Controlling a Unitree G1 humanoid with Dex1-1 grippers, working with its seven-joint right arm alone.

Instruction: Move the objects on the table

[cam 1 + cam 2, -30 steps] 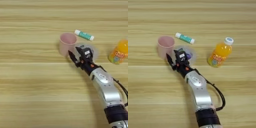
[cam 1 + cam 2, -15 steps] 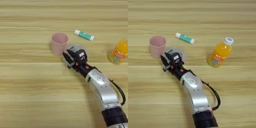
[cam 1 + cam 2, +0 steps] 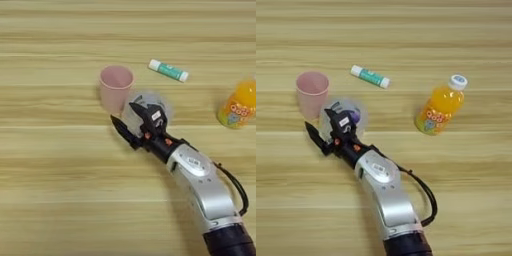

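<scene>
The right arm reaches in from the bottom edge and slants up to the left across the wooden counter. Its jaws stand spread apart, grasping nothing: one black finger points out to the left, low over the wood, and the other rises above the tape roll.

The tape roll lies flat on the counter, clear with a purple-marked core. It sits just behind the upper finger, partly covered by it, and with its near side in the gap of the jaws. Whether that finger touches the roll cannot be told.

The pink cup stands upright, mouth up, just left of the roll and above the left finger, seemingly apart from both fingers.

The glue stick lies on its side farther back, slanting down to the right, well apart from the jaws.

The juice bottle stands upright with its white cap on, off to the right, well clear of the arm.
</scene>
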